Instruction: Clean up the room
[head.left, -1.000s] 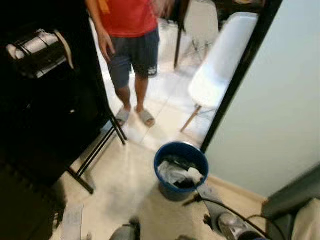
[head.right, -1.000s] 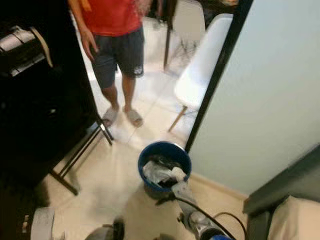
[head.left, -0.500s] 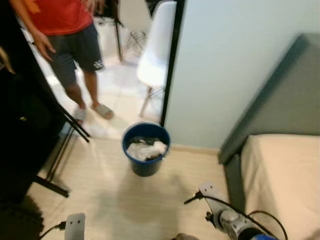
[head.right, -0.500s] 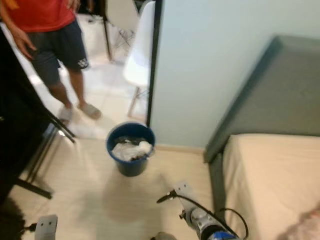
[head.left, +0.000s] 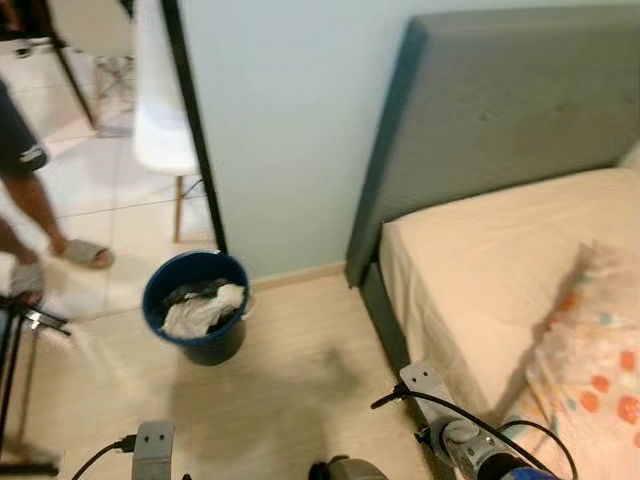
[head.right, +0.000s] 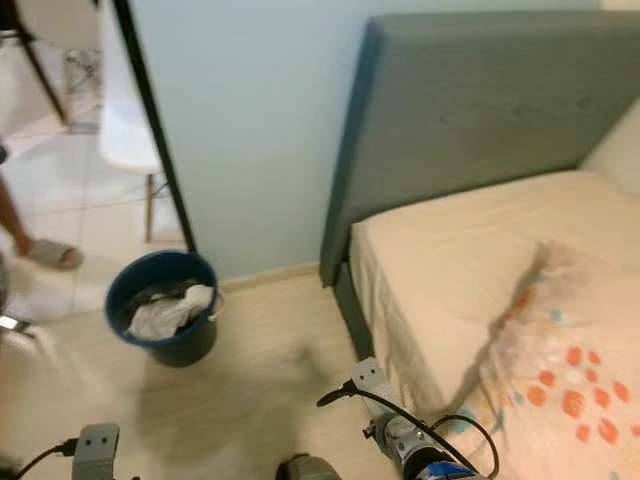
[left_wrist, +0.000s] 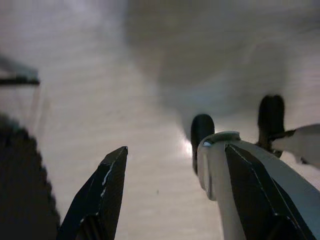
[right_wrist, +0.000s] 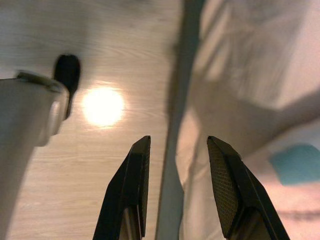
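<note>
Person (head.left: 25, 210) left of the blue bucket (head.left: 195, 320): cut off by the frame edge, dark shorts, legs and sandals alone in view. White chair (head.left: 160, 100) behind the bucket: top cropped, part masked by the black door frame (head.left: 195, 130). Bucket contents (head.left: 203, 308): crumpled pale and dark material, too blurred to identify. Patterned bedding (head.right: 560, 370) on the bed (head.right: 450, 260), right of the bucket: blurred, cropped at the right edge. Black stand (head.left: 20, 380) left of the bucket: mostly out of frame.
</note>
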